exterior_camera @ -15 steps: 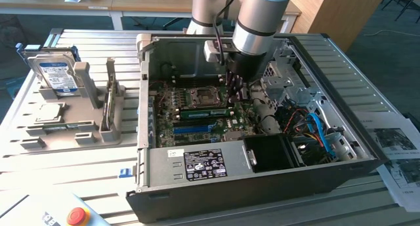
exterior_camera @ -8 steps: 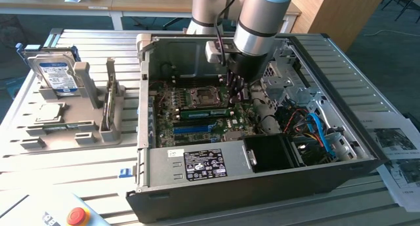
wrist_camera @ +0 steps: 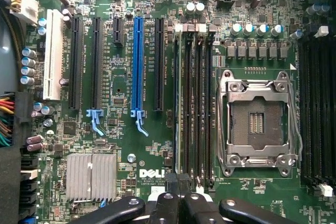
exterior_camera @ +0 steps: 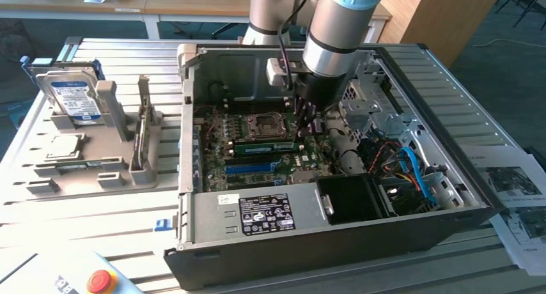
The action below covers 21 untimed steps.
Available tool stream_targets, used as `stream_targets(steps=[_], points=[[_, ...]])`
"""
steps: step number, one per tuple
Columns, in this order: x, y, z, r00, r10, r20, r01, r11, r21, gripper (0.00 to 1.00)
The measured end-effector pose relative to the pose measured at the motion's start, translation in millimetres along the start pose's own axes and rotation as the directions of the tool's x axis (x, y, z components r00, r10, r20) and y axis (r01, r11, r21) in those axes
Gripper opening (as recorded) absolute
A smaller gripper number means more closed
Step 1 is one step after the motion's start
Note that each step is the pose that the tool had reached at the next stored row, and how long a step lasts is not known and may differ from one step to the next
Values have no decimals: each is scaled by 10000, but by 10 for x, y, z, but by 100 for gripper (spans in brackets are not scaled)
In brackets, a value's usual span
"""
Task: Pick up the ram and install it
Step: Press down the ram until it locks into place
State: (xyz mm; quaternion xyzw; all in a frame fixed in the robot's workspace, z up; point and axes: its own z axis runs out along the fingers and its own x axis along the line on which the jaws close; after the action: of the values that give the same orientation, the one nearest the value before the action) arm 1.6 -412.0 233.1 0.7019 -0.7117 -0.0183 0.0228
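Observation:
The ram (exterior_camera: 263, 147) is a long green stick standing in a memory slot on the motherboard inside the open computer case (exterior_camera: 341, 249). In the wrist view I see the ram (wrist_camera: 176, 103) edge-on, as a thin strip in the memory slot closest to the blue expansion slot (wrist_camera: 137, 61). My gripper (wrist_camera: 179, 181) is shut, its black fingertips pressed together right at one end of the stick. I cannot tell whether they touch it. In the exterior view the gripper (exterior_camera: 307, 123) hangs from the arm, low inside the case above the board.
An empty processor socket (wrist_camera: 257, 121) lies beside the memory slots. A silver heat sink (wrist_camera: 90, 177) and cable bundles (exterior_camera: 410, 172) crowd the case. At the exterior view's left a grey fixture (exterior_camera: 85, 179) holds a hard drive (exterior_camera: 73, 99) and a square chip (exterior_camera: 64, 147). A red button (exterior_camera: 101, 281) sits near the front.

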Motion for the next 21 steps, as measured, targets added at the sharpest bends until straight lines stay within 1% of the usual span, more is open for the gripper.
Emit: stream_targets(steps=[17, 21], points=[[-23, -6, 3, 10000, 1, 1, -1, 10000, 0, 10], [-23, -17, 2, 10000, 1, 2, -1, 10000, -15, 10]])
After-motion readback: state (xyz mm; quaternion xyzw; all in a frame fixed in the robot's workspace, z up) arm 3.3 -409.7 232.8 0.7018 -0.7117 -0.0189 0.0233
